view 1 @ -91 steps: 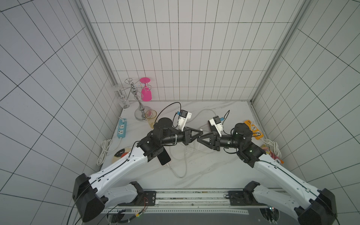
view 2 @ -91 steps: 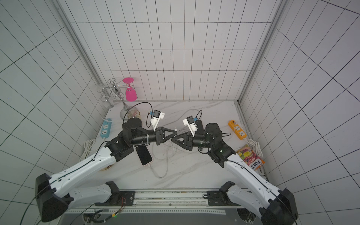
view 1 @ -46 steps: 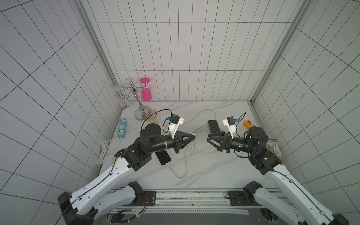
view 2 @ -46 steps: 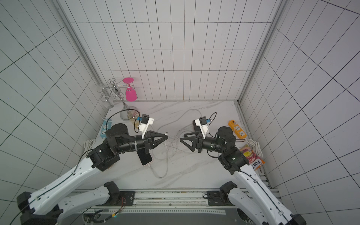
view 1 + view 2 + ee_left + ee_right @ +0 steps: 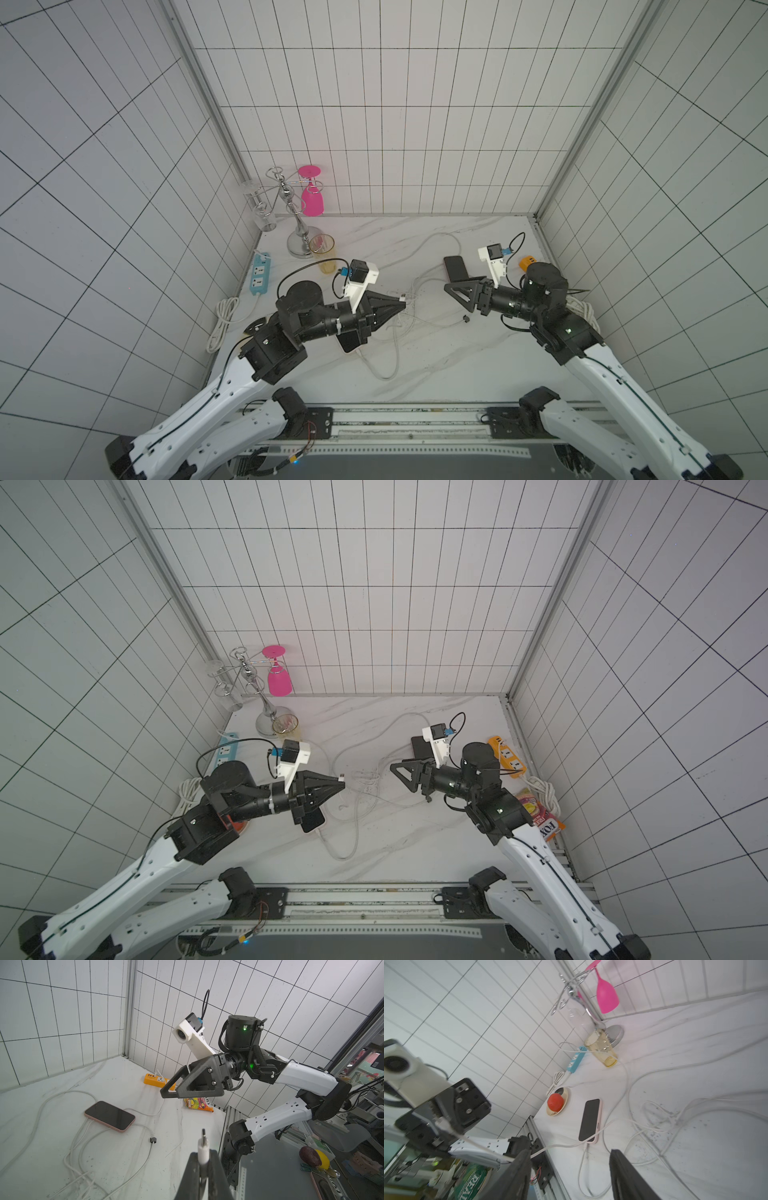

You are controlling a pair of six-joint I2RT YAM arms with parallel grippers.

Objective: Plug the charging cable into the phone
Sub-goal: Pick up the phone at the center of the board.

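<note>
A two-armed robot works over a white marble-patterned counter (image 5: 457, 365), seen from above and from each wrist. The left claw (image 5: 401, 306) is clenched on the white plug of the charging cable (image 5: 202, 1147). It holds the plug raised above the middle of the counter, with the metal tip sticking out past the fingertips and the cord trailing down behind. The right claw (image 5: 449, 288) is released, its fingers spread with nothing between them, and it hovers facing the left claw a little way off.

A dark phone in a pale pink case (image 5: 110, 1116) lies flat and face up on the far side of the counter, just beyond the right claw, with white cords running beside or under it. A second dark phone (image 5: 590, 1119) lies near the front, partly under the left arm. A white cord meets its near end, though whether it is plugged in cannot be told. Loose loops of white cable (image 5: 384, 378) sprawl between the two phones.

The plug looks secured, so the step in hand is probably carrying it to a phone, most likely the pink-cased one. The next move calls for the right claw to reach down and take hold of the far phone, while the left claw keeps holding the plug. The free right claw would likely need to brace the phone so it does not slide
</note>
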